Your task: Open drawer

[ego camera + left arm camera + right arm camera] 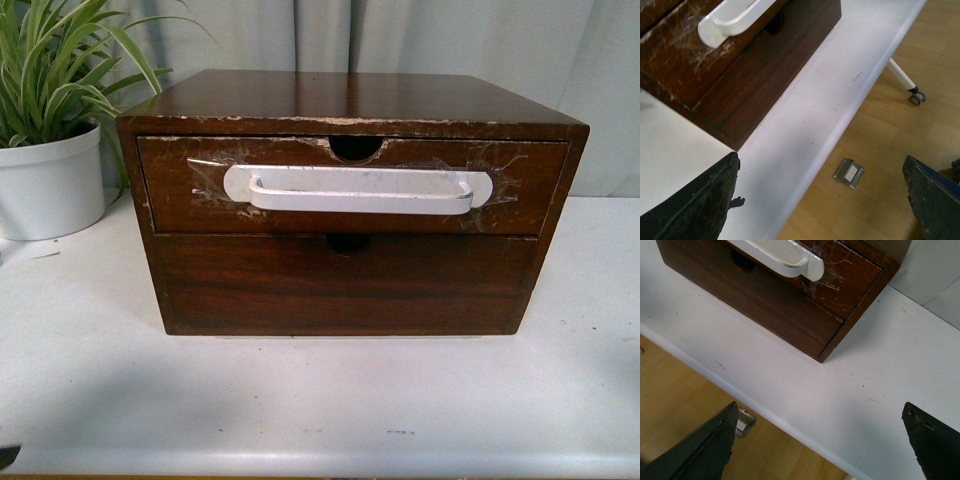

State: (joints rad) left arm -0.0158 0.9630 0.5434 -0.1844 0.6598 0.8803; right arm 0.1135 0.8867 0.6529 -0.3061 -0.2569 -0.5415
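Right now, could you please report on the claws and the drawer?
Left claw open, empty. Right claw open, empty. Drawer shut, handle untouched. Plant off to the side, not blocking.

Drawer [350,188]: dark glossy wood, chipped edge, smooth white handle [360,190] under clear crinkled tape. Tabletop [300,400]: matt white. Floor [900,150]: pale wood.

The potted plant [55,150] at the desk's [300,400] left rear corner is cut off by the front view's edge, and the inside of the drawer [300,222] is hidden behind its front. Each wrist view crops the drawer to one end of its white handle [730,20] and shows the left tool [820,156] and right tool [820,404] only as dark, wide-apart finger ends. The specks [400,432] near the desk's front edge are too small to tell.
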